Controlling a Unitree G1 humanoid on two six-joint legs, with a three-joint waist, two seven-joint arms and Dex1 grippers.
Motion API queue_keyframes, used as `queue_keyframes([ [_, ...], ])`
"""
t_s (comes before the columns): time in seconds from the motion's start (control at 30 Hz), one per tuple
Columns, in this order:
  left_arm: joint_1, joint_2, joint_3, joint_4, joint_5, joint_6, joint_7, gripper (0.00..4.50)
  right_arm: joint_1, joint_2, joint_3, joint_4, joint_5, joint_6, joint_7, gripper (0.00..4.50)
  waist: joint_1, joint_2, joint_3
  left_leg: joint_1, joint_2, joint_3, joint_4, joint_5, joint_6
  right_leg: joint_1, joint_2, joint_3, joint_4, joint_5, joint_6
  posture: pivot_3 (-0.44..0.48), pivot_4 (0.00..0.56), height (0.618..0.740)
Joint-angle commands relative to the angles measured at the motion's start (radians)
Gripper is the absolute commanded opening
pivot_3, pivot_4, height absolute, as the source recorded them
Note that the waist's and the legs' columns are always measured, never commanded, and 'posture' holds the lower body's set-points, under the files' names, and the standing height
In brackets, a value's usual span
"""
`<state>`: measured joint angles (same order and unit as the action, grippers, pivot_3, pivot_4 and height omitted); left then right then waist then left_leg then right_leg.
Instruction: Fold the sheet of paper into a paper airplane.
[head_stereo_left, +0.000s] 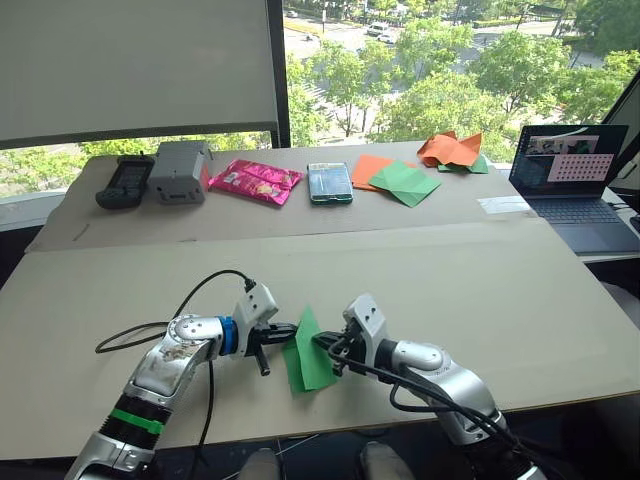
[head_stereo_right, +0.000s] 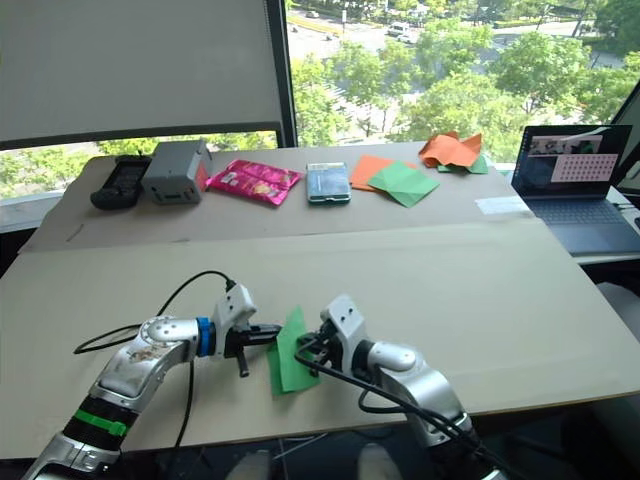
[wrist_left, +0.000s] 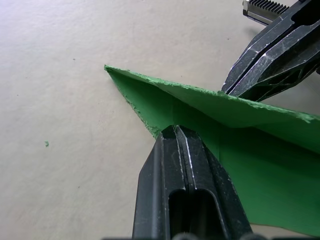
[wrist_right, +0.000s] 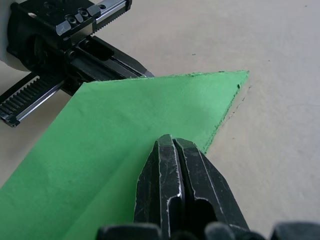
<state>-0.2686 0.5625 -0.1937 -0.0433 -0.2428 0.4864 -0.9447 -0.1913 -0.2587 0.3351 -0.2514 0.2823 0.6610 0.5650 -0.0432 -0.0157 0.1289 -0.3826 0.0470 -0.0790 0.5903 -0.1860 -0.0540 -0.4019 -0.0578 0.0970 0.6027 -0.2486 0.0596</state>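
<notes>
The green paper (head_stereo_left: 307, 352) is near the front edge of the table (head_stereo_left: 480, 290), resting on it between the two grippers. It is folded into a pointed shape with flaps.

The left gripper (head_stereo_left: 283, 335) comes in from the left. Its two black fingers (wrist_left: 181, 150) are pressed together against the paper. The right gripper (head_stereo_left: 328, 345) comes in from the right. Its fingers (wrist_right: 172, 155) are also pressed together on the paper, on the other side.

At the back of the table lie more things in a row: a black remote (head_stereo_left: 125, 181), a grey box (head_stereo_left: 180, 170), a pink packet (head_stereo_left: 255, 181), a phone (head_stereo_left: 329, 182), flat orange and green sheets (head_stereo_left: 395, 178), and crumpled orange paper (head_stereo_left: 450, 149). A laptop (head_stereo_left: 575, 185) stands open on the far right.

Nothing here is a holder with things inside it.
</notes>
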Motion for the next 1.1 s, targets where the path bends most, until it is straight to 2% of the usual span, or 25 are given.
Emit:
queue_keyframes([
  [0.03,0.015,0.027,0.043,-0.037,-0.016,0.026,0.012,0.03,-0.016,0.009,-0.001,-0.001,-0.007,-0.029,0.004,0.0,-0.001,0.0,0.0,0.0,0.0,0.0,0.0,0.0,0.0,0.0,0.0,0.0,0.001,0.0,0.0,0.0,0.15,0.721],
  [0.27,0.011,0.044,0.126,-0.117,-0.097,0.099,0.018,0.03,-0.022,0.011,0.005,0.016,-0.014,-0.036,0.012,0.0,0.0,-0.002,0.001,-0.001,0.0,0.0,0.0,0.0,0.0,-0.001,0.0,0.0,0.001,0.0,0.0,0.0,0.15,0.721],
  [0.47,0.023,0.037,0.129,-0.184,-0.164,0.137,-0.006,0.03,-0.029,0.015,0.007,0.022,-0.022,-0.036,0.017,0.0,0.0,-0.002,0.001,0.0,0.0,0.0,0.0,0.0,0.0,-0.001,0.0,0.0,0.001,0.0,0.0,0.0,0.15,0.721],
  [0.87,0.061,0.047,0.005,-0.049,-0.036,0.025,-0.009,0.03,-0.045,0.008,-0.014,-0.015,-0.009,-0.034,0.029,0.0,0.002,-0.002,0.001,0.0,0.0,0.0,0.0,0.0,0.0,-0.001,0.0,0.0,0.004,0.0,0.0,0.0,0.15,0.721],
  [1.1,0.063,0.042,-0.035,-0.017,0.003,-0.026,-0.011,0.03,-0.114,-0.005,-0.012,0.07,-0.034,-0.078,0.064,0.0,0.001,-0.002,0.001,0.001,0.0,0.0,0.0,0.0,0.0,0.0,0.0,0.0,0.004,0.0,0.0,0.0,0.15,0.721],
])
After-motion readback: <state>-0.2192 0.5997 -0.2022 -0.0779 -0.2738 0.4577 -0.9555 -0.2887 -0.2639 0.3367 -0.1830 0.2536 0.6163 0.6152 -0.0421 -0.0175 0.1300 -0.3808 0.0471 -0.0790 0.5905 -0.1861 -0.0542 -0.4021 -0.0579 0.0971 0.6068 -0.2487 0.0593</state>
